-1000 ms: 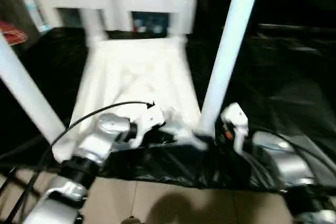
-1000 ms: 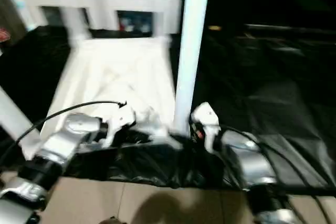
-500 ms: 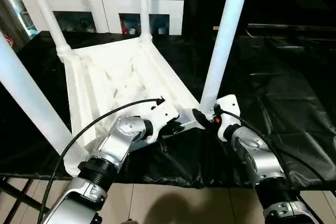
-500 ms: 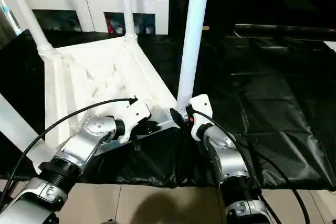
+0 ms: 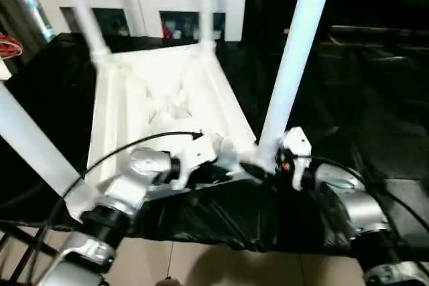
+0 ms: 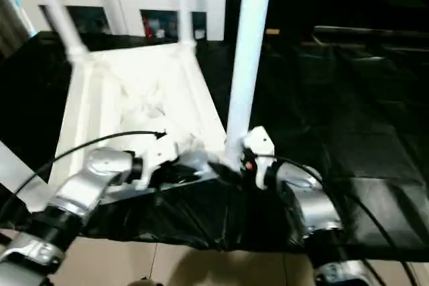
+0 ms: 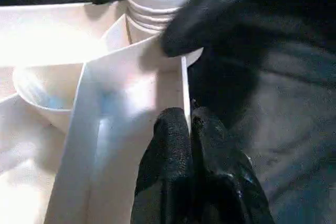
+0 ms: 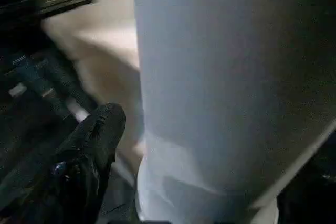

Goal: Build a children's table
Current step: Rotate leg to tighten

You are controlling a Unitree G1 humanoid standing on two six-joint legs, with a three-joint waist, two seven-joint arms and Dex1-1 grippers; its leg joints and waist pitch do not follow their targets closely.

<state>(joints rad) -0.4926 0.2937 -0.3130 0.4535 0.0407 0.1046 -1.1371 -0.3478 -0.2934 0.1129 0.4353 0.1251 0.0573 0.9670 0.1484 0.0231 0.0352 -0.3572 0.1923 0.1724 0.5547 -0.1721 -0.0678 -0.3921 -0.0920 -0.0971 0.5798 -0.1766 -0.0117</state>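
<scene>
From the head cameras, the upturned white tabletop (image 5: 167,98) lies on a black sheet (image 5: 348,92) with four legs standing in its corner sockets, the near-right leg (image 5: 288,65) rising beside the right gripper (image 5: 265,165). In the left wrist view, the left gripper (image 7: 190,124) is pinched closed on a thin tabletop rib (image 7: 184,85). In the right wrist view, one black finger (image 8: 92,145) stands beside the leg, jaws spread around it.

Head stereo pair looks forward and down over both forearms at the upturned tabletop (image 5: 167,98); both eyes share it. Left wrist camera sits close above its near rim. Right wrist camera faces the near right leg (image 8: 226,87) at very close range.
</scene>
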